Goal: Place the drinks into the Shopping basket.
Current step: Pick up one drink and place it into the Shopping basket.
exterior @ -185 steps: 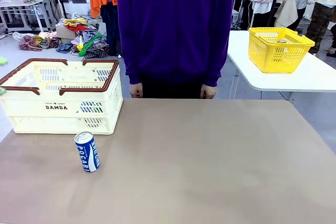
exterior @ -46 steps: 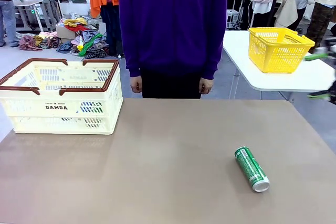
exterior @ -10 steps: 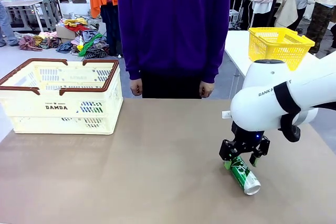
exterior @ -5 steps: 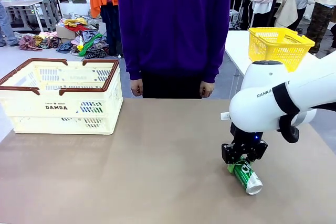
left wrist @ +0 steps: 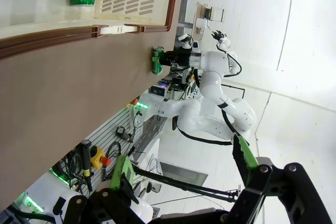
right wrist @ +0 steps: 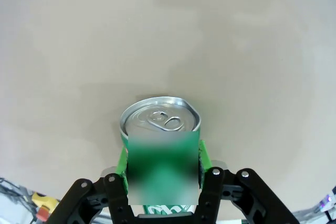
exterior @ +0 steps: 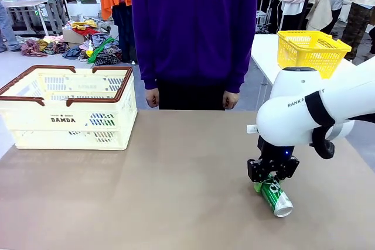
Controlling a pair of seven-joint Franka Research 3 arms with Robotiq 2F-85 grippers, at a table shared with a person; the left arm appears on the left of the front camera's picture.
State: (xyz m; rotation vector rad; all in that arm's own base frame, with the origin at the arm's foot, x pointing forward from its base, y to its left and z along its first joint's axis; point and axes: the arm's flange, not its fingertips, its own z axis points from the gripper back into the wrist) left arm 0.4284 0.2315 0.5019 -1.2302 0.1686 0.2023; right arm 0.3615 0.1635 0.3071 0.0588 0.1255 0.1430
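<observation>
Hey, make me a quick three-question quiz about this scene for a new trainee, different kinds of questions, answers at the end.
1. True or false: the green can stands upright on the table.
2. What is the right gripper doing? A) hanging open above the can B) shut on the can C) resting inside the cream basket
3. Fill in: the left gripper is ____.

Key: 1 false, it lies on its side. 2 B. 3 open.
</observation>
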